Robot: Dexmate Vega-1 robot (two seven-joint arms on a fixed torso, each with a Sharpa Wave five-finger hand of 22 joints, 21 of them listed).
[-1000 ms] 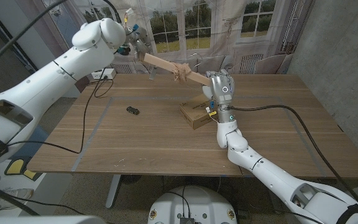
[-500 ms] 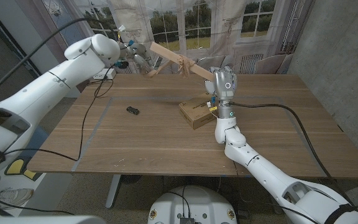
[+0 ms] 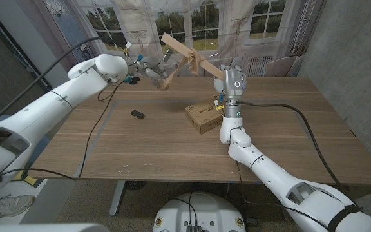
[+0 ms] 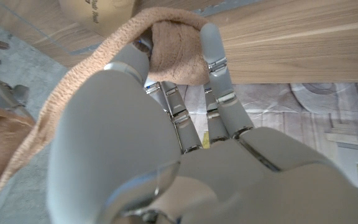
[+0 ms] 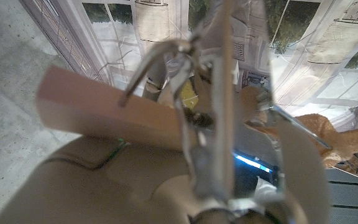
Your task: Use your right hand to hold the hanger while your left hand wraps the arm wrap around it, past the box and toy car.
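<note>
My right hand point(image 3: 232, 81) grips one end of the wooden hanger point(image 3: 184, 53) above the far middle of the table, and the bar slants up and to the left. The tan arm wrap point(image 3: 192, 62) is bunched around the bar. A strip of it point(image 3: 167, 80) runs down to my left hand point(image 3: 148, 68), which holds it. In the left wrist view my fingers point(image 4: 213, 56) curl around the tan wrap point(image 4: 173, 53). The right wrist view shows the hanger bar point(image 5: 101, 102) and my metal fingers point(image 5: 157, 56) up close. The cardboard box point(image 3: 203, 116) lies below my right hand; the small dark toy car point(image 3: 138, 115) sits left of it.
The wooden table point(image 3: 282, 138) has bare room on its right and at its front. A black cable point(image 3: 98, 109) crosses the table's left part and another point(image 3: 288, 111) trails from my right arm. A white power strip point(image 3: 110, 76) sits at the far left edge. Curtained windows stand behind.
The hanger has tilted steeper, its free end rising up and to the right. My left hand has moved right and lower with the wrap. My right hand has risen slightly.
</note>
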